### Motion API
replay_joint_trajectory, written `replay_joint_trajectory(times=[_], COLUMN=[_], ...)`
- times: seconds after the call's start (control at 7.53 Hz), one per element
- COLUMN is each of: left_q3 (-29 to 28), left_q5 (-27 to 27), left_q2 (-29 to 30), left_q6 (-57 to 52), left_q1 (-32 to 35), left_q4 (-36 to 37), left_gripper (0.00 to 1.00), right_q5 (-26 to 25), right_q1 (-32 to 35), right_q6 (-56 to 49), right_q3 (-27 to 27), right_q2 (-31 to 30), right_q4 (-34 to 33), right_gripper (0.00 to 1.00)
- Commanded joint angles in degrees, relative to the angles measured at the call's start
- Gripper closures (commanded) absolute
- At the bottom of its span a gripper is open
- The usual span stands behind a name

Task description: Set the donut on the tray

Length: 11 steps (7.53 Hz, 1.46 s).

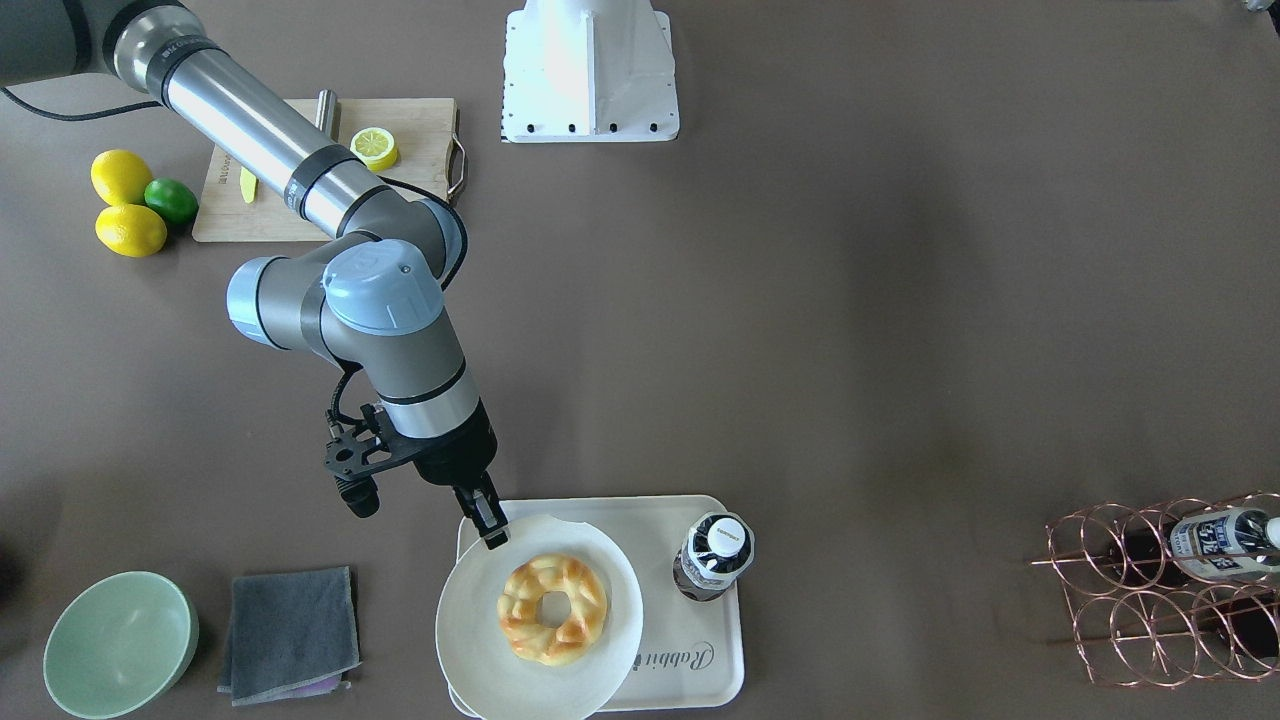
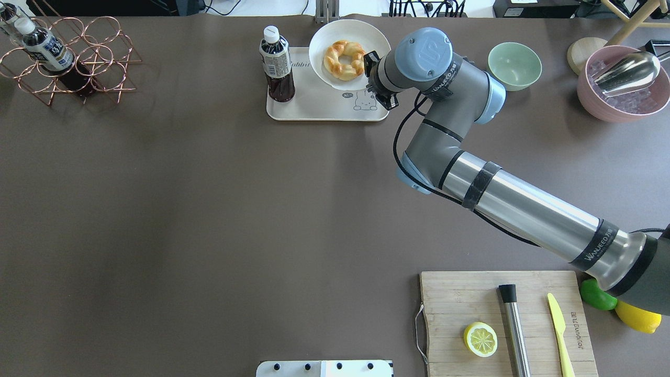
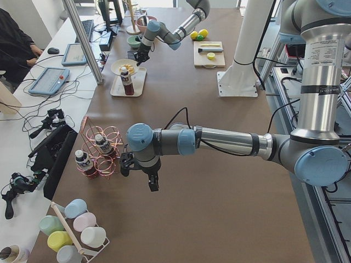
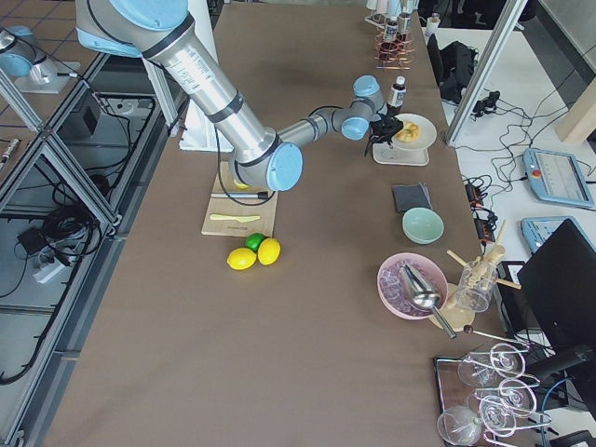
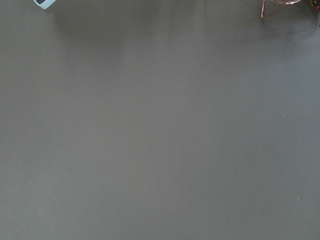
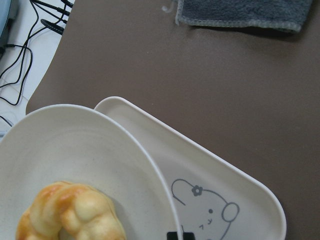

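- Right gripper [image 1: 492, 533]: I read its jaws as closed thin on the rim of the round plate [image 1: 478, 625], at the edge nearest the arm; wrist view shows two dark fingertips [image 6: 173, 235], one on each side of that rim
- Donut [image 1: 553, 609]: lies flat at the plate's middle, clear of the fingers; it touches the plate only, not the tray
- Tray [image 1: 690, 662]: under the plate, which covers one end and overhangs its edge; I cannot tell whether the plate rests or is held up; a bottle [image 1: 714, 556] stands upright on the other end
- Left gripper [image 3: 152, 183]: points down above bare table near the wire rack [image 3: 101, 150]; jaw state, cannot tell
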<state>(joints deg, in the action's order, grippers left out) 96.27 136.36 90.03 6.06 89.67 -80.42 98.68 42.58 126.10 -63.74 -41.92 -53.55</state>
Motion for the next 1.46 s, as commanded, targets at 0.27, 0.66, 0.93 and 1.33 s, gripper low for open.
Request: replay_joint_trajectory(times=[0.27,0.66,0.93,1.33], left_q3=[-0.03,0.06,0.06,0.06], left_q5=[0.05,-0.04,-0.04,-0.04], left_q2=[0.06,-0.03,-0.03,-0.12], left_q6=[0.0,0.0,0.0,0.0], left_q1=[-0.02,-0.02,-0.02,-0.02], left_q4=[0.0,0.0,0.0,0.0], left_gripper=[0.02,0.02,0.02,0.02], right_q5=[-1.56,-2.53,-2.62,-2.62], right_q1=[-1.79,-2.23,-2.5,-2.5], right_q6=[-0.24,-0.33,-0.33,-0.15], right_q3=[1.6,2.31,2.31,2.31], right_q2=[0.0,0.09,0.17,0.17], right_q4=[-0.15,-0.15,-0.07,-0.07], right_gripper=[1.0,1.0,1.0,0.01])
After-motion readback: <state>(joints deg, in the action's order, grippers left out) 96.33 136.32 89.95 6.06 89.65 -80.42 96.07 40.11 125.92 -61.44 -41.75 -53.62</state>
